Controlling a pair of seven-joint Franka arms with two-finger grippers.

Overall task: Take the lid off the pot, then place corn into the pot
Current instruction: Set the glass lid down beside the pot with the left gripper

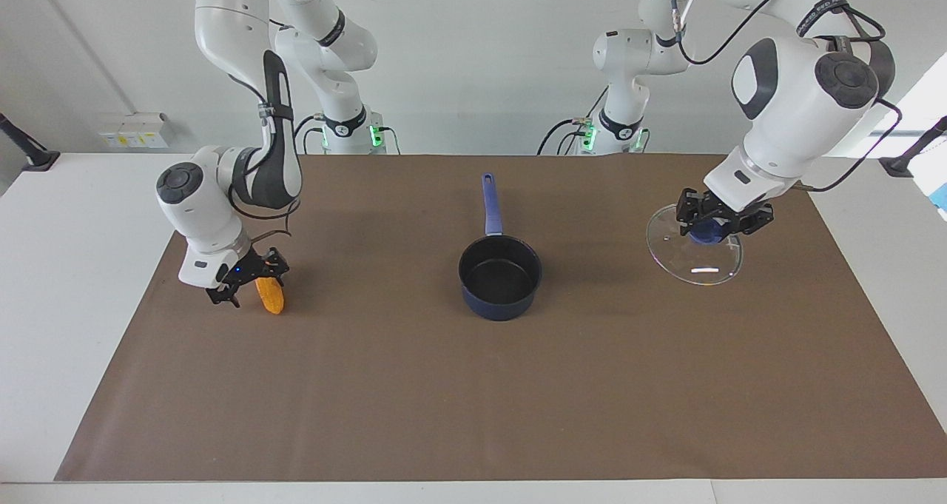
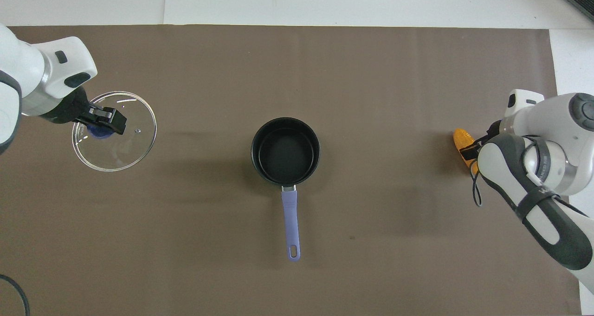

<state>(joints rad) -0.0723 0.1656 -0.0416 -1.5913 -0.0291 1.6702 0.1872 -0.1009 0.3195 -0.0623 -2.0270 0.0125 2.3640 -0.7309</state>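
Pot (image 1: 500,278) uncovered, nothing inside, centre of frame.
Lower left in the facing view, right gripper (image 1: 248,282) is low with jaws apart around corn (image 1: 271,296); at right, left gripper (image 1: 716,219) is clamped on lid (image 1: 694,257), lifted over the mat (image 1: 473,385).

One pot (image 1: 500,280) stands on the table (image 1: 89,282), a single dark blue saucepan with one long handle. There is one lid (image 1: 694,256), a clear glass disc with one blue knob. One corn cob (image 1: 271,295) is in sight, orange-yellow. One brown mat (image 1: 473,400) covers most of the table. Two robot arms are present, each with one gripper: the left gripper (image 1: 718,223) and the right gripper (image 1: 248,280). That makes three loose things in all: one pot, one lid and one corn cob.
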